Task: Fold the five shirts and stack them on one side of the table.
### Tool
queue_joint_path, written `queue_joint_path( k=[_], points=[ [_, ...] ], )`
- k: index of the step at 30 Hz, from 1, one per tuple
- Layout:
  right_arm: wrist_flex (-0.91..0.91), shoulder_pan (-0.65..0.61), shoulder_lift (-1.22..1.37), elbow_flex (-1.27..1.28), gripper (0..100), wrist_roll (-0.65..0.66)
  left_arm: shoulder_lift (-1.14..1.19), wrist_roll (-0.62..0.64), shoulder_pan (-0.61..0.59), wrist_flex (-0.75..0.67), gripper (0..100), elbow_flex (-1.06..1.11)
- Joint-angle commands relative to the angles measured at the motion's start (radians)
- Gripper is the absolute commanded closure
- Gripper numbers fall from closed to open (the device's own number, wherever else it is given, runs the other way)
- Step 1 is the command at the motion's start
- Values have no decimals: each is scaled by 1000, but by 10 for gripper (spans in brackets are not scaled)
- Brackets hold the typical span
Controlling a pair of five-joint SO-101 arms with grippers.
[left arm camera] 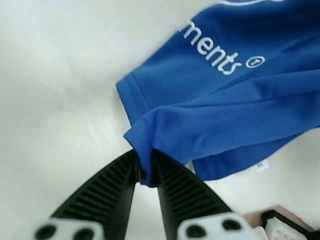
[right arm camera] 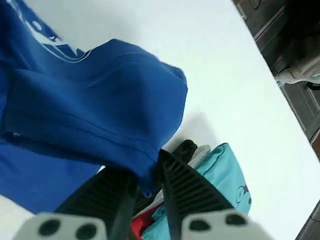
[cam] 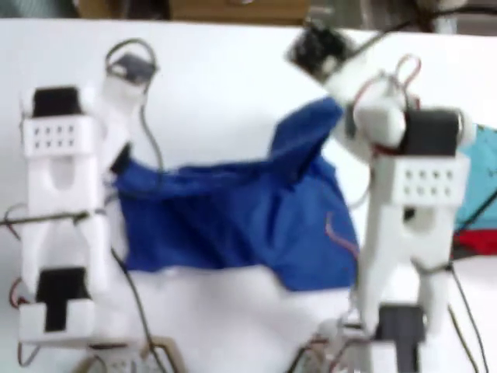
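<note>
Blue shirt (cam: 233, 217) lies mid-tabletop (cam: 217, 78) in the high view, stretched between both arms. Left arm (cam: 62, 186) is at its left edge. Right arm (cam: 411, 179) is at its far right corner, where the cloth lifts in a peak off the surface. Teal garment (cam: 485, 167) and red garment (cam: 477, 241) sit at the right tabletop edge, past the right arm.

Left wrist view: left hand (left arm camera: 144, 160) is clenched on a folded corner of the shirt (left arm camera: 225, 115), with cloth pinched between both black ribbed fingers. White lettering (left arm camera: 215, 50) runs across the shirt and a small white tag (left arm camera: 262, 165) shows at the hem. The rest of the shirt rests on the tabletop (left arm camera: 60, 75).

Right wrist view: right hand (right arm camera: 147, 172) is clamped on a bunched hem of the shirt (right arm camera: 100, 100), and the fabric hangs in a raised fold above the fingers. Just beyond are the teal garment (right arm camera: 225, 175), a red scrap (right arm camera: 142, 225) and a dark item (right arm camera: 185, 150), piled together on the tabletop (right arm camera: 215, 75).
</note>
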Motion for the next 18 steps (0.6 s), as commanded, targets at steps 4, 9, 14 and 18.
queue_joint_path(
  k=[4,9,14,18],
  points=[
    [-31,10,-378,408,978,2,-60,-5,3,-18,979,79],
    [-73,21,-587,647,978,3,-60,-3,3,32,979,85],
    [-71,38,-739,818,978,3,-61,-11,-9,32,979,154],
    [-97,84,-829,957,978,26,-61,-11,-6,-2,979,239]
  ],
)
